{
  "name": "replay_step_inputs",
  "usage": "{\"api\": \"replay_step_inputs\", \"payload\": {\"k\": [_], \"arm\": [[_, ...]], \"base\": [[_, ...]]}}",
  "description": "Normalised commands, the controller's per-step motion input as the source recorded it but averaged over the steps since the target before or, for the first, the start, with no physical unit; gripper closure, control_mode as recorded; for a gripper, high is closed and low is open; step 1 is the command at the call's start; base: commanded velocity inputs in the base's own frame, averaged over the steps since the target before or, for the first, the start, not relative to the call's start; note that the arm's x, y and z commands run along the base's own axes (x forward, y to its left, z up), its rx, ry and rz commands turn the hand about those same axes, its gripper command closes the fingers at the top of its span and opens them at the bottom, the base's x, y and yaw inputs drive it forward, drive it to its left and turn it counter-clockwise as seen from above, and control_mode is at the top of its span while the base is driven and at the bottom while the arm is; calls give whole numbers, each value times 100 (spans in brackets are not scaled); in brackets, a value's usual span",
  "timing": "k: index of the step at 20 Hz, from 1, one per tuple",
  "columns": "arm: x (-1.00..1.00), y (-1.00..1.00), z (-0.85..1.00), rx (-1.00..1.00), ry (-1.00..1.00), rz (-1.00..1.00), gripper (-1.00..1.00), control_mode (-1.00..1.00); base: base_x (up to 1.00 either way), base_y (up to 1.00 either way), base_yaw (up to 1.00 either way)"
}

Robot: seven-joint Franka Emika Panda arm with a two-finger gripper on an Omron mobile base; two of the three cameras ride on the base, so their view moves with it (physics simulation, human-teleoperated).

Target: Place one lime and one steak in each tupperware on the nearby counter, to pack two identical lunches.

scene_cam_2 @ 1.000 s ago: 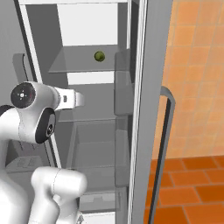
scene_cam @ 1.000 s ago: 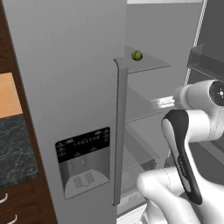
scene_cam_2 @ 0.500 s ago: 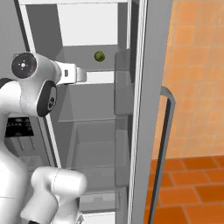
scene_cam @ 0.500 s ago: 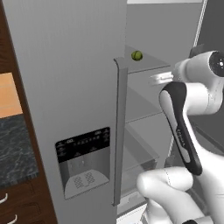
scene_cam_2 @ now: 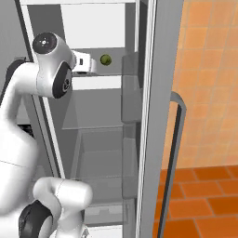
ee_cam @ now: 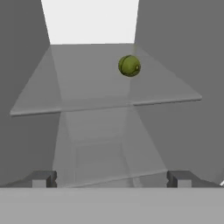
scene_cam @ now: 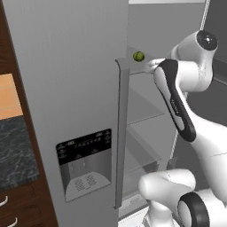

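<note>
- The lime [ee_cam: 129, 65] is sitting on a glass shelf [ee_cam: 78, 94] inside the open fridge [scene_cam_2: 93, 153], toward the shelf's back right in the hand view.
- The end effector [ee_cam: 111, 178] is hovering in front of the shelf, apart from the lime, fingers spread wide and holding nothing.
- The counter [scene_cam: 15, 150] is showing left of the fridge door [scene_cam: 66, 88].

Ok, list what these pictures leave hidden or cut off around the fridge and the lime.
- Gripper: in the left base view the forearm covers it; in the right base view its tips show past the arm's big joint.
- Lime on the glass shelf: its far side faces away.
- Lower fridge shelves: the arm blocks a little of them in both base views.
- Counter: cut off by the left edge of the left base view.
</note>
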Motion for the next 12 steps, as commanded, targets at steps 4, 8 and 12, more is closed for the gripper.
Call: {"api": "replay_step_inputs", "payload": {"k": [4,8,12], "arm": [[89,-3,0,10,3,-1,-100,-100],[76,-7,0,1,0,-3,-100,-100],[55,-20,-8,-1,0,-6,-100,-100]], "base": [[0,0,0],[0,0,0],[0,0,0]]}}
